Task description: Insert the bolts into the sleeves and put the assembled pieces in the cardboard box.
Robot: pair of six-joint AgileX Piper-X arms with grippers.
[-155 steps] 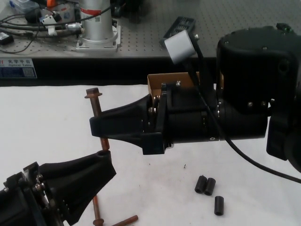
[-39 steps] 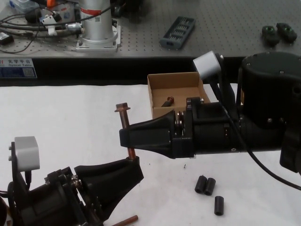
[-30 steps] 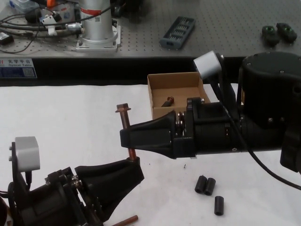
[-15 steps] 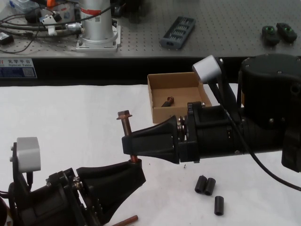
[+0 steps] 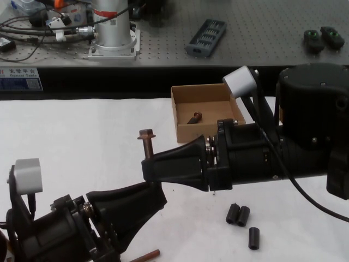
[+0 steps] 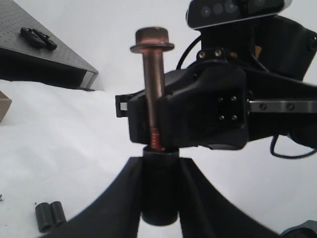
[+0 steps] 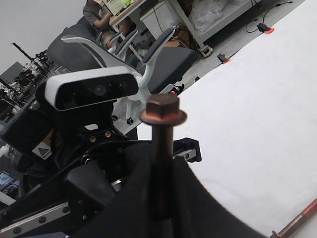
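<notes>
Left wrist view: bolt (image 6: 152, 89) atop sleeve (image 6: 159, 188)

The high view looks forward and down from behind both arms over the white bench (image 5: 65, 136), far enough back to take in the cardboard box (image 5: 199, 94) and the optical table (image 5: 163, 33) beyond. The left wrist camera (image 5: 27, 176) sits close behind the left gripper (image 6: 159, 161), with the sleeve (image 6: 159, 198) it grips in the near foreground, and faces the right arm. The right wrist camera (image 5: 240, 82) looks along the right gripper (image 7: 161, 163) toward the left arm. All three views share the bolt (image 5: 146, 143), and each wrist view catches the other's camera.
</notes>
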